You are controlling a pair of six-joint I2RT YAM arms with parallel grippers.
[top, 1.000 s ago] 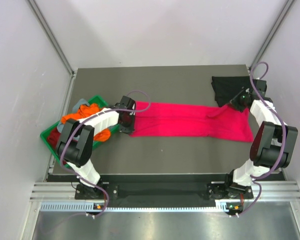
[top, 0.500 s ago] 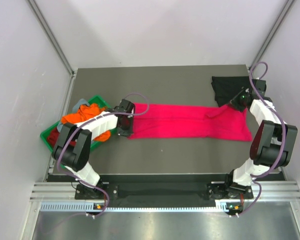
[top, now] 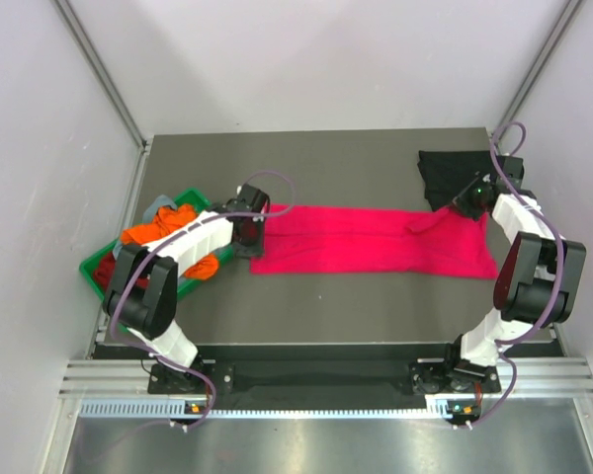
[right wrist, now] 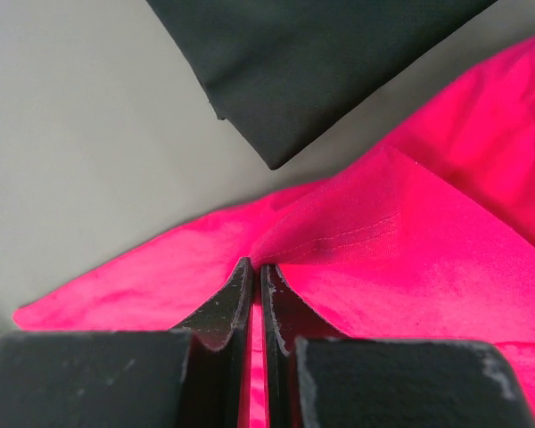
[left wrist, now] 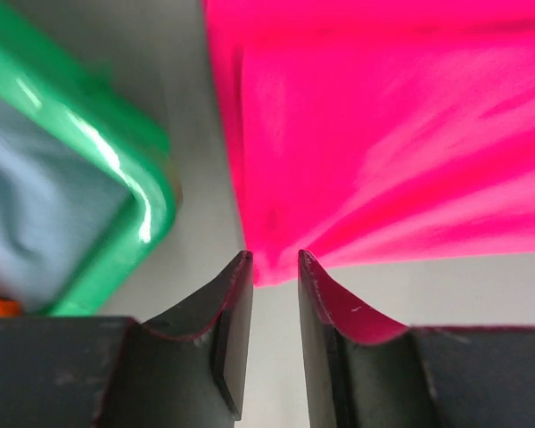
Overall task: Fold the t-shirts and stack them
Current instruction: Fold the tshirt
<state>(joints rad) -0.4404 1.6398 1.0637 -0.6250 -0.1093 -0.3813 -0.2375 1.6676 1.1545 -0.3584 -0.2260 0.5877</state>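
Top view: pink tee (top: 366, 240), soft matte knit, laid as a long flat band across table (top: 326, 306), one end at each hand, prob. drawn out lengthwise so it lies smooth for the next fold. L gripper (top: 249, 237) at one end, tips over the band's near corner. R gripper (top: 453, 212) at the other end, w/ a small ridge of cloth rising toward its tips. Black tee (top: 445, 173), folded to a flat rectangle, lies just beyond R gripper, likely the start of the stack. Green tray (top: 94, 269), hard glossy plastic, sits on the outer side of the L arm, behind its hand, holding crumpled orange tee (top: 163, 225), dark red tee (top: 107, 272) and grey-blue tee (top: 158, 204), prob. stock waiting to be folded. L wrist view: jaws part-way apart, bare table in the gap, nothing pinched. Pink corner lies just past the tips, touching or not, cannot tell. Tray rim w/ bright glare off to the hand's left, grey-blue cloth inside. R wrist view: jaws closed tight on a sliver of pink. Stitched hem just ahead of tips, cloth tented up, so this end appears held to keep the band taut. Black tee's crisp folded corner further ahead, a strip of table between it & the pink
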